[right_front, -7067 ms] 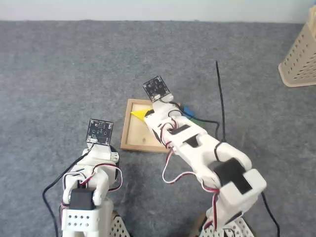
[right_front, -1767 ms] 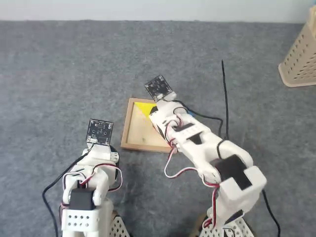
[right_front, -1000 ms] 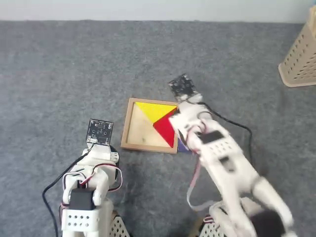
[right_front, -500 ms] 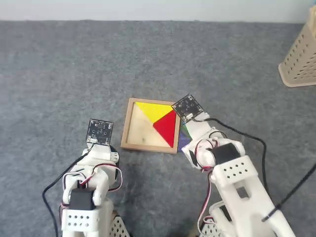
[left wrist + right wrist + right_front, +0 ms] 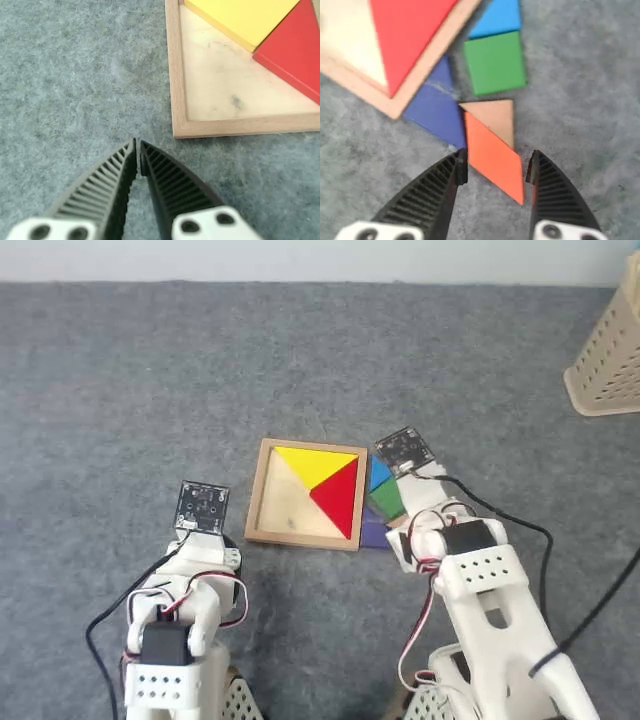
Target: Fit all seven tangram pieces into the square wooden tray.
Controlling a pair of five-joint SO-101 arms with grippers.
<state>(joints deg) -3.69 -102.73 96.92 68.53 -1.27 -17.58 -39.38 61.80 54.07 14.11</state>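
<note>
The square wooden tray [image 5: 256, 502] lies mid-table and holds a yellow triangle [image 5: 312, 464] and a red triangle [image 5: 340, 496]; its near left part is bare wood [image 5: 220, 85]. Just right of the tray lie loose pieces: a light blue piece [image 5: 496, 17], a green square [image 5: 495, 62], a dark blue piece [image 5: 436, 111], a tan triangle [image 5: 493, 119] and an orange parallelogram [image 5: 495, 157]. My right gripper [image 5: 495, 167] is open, its jaws on either side of the orange parallelogram. My left gripper [image 5: 138, 148] is shut over the carpet, just short of the tray's near edge [image 5: 240, 127].
Grey carpet covers the table. A beige perforated basket [image 5: 612, 350] stands at the far right. A black cable [image 5: 520, 530] loops beside the right arm.
The right arm has drawn back off the tray and swung right, down over the loose pieces, leaving the yellow and red triangles in the tray. The left arm has kept still.
</note>
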